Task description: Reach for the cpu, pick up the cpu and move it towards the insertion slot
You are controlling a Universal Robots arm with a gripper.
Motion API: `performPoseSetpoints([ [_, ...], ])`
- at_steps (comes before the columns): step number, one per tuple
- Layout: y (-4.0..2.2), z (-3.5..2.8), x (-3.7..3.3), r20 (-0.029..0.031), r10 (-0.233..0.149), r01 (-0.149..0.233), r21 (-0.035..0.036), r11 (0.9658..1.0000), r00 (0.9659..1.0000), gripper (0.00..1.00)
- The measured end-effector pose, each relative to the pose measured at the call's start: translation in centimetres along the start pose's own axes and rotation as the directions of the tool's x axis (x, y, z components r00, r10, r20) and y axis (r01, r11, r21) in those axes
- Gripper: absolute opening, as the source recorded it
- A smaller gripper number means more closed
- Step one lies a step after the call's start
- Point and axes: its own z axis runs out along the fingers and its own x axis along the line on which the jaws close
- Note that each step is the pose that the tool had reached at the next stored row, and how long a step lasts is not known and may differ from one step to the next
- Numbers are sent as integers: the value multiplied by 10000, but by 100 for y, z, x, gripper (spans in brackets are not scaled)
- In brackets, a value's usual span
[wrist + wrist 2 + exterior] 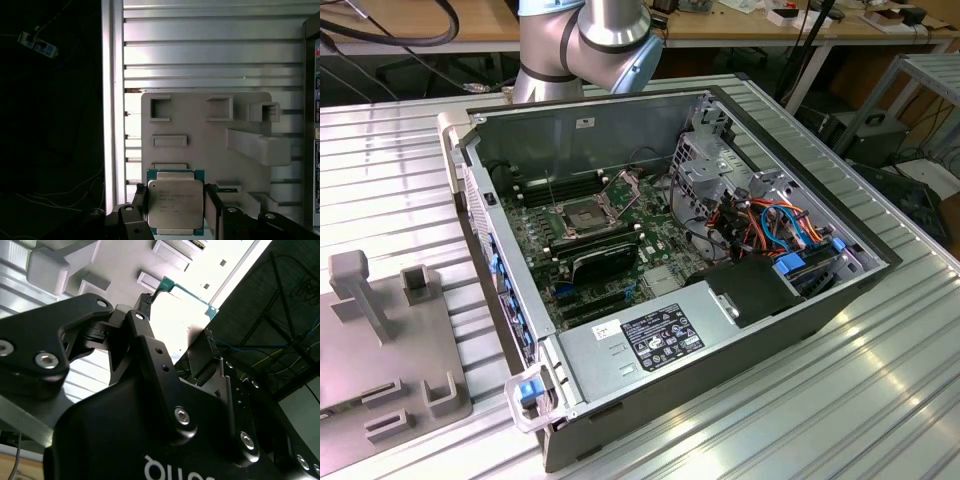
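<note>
Grasping is the step you are working in: the gripper (176, 194) is holding the cpu (175, 202), its two black fingers (212, 207) set narrowly apart and pressing against opposite edges of the chip in the first wrist view, so I am judging it gripped rather than merely bracketed. The cpu is facing that camera flat, pale lid showing with a green border around it, over the grey fixture tray (200, 145) that is sitting on the ribbed metal table (880, 390); whether it is hanging clear of the tray or resting on it, I cannot tell. The insertion slot (582, 217) is lying well apart from it, inside the open computer case (610, 125), with its metal plate (625, 185) apparently hinged up and its dark centre exposed. By my reading you are not yet carrying the chip toward it. That carry is calling for a level chip, a steady hold on those thin edges, and enough height to be clearing the case wall beside the tray, since any tilt or slip is risking the socket
</note>
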Motion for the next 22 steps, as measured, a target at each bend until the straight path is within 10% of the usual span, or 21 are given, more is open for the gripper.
performPoseSetpoints([
  [22,-1,-81,0,-21,0,0,-29,10000,10000,55],
])
